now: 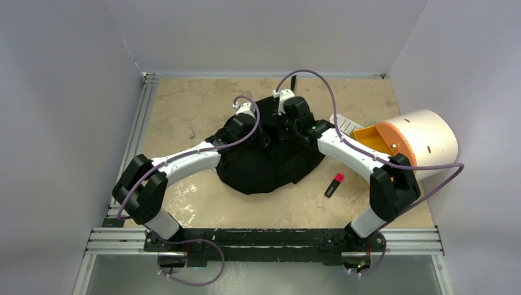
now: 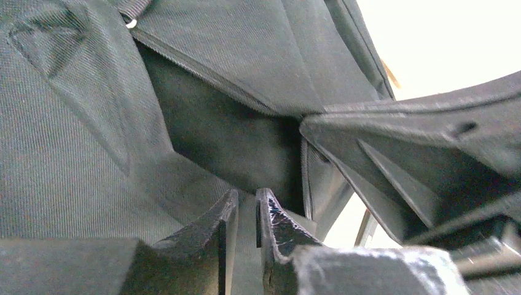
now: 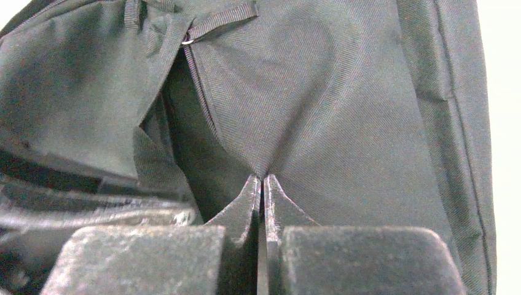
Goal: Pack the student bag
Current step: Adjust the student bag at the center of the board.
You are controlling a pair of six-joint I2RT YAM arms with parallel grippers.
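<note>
The right gripper's (image 3: 263,179) fingers (image 3: 246,209) are pressed flat together with a tuck of black cloth nipped at their tips, and creases fan out from that spot. The left gripper's (image 2: 247,198) fingers (image 2: 215,224) stand almost as close, with only a thin slit between them. A strip of the bag's fabric seems to run down through that slit, so I take it to be still closing on the cloth. Both grippers sit on either side of a dark gap (image 3: 184,123) in the cloth, just below a webbing tab (image 3: 221,21), which looks like the mouth of the student bag (image 1: 270,163). To my eye, the right arm holds one lip and the left is closing on the other so the mouth can be drawn apart and kept open for loading. The bag lies slumped in the middle of the tabletop (image 1: 184,104), somewhat toward its far edge, with both arms arched over it from the near edge. Off at the right edge a cream-and-orange cylinder (image 1: 424,138) lies on its side with its open end turned toward the bag. A small black stick with a red tip (image 1: 333,185) lies on the bare top between the bag and the right arm's elbow, touching neither.
</note>
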